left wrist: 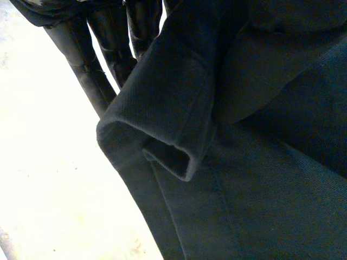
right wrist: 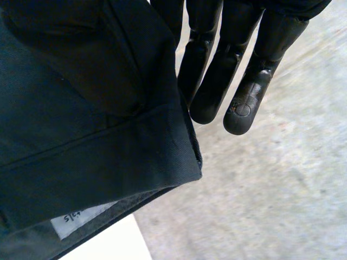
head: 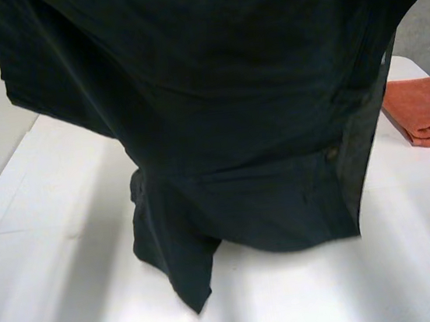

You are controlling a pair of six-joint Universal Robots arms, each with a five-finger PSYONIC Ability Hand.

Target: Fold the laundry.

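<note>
As the dark garment point(head: 227, 128) hangs lifted, likely to straighten, tail at six o'clock, both my left hand point(left wrist: 111, 49) and right hand point(right wrist: 255, 76) pinch it.

Towel point(head: 429, 111) on table point(head: 55, 267), right of garment point(head: 227, 128)

The dark garment point(left wrist: 260, 184), its cuff point(left wrist: 168, 154) open, hangs beside the left robot hand point(left wrist: 87, 73) above the white table point(left wrist: 49, 179).

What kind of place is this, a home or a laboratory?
Probably a laboratory or test bench, not a home: a white table, a dark garment hanging over it, a folded orange towel near its edge.
</note>
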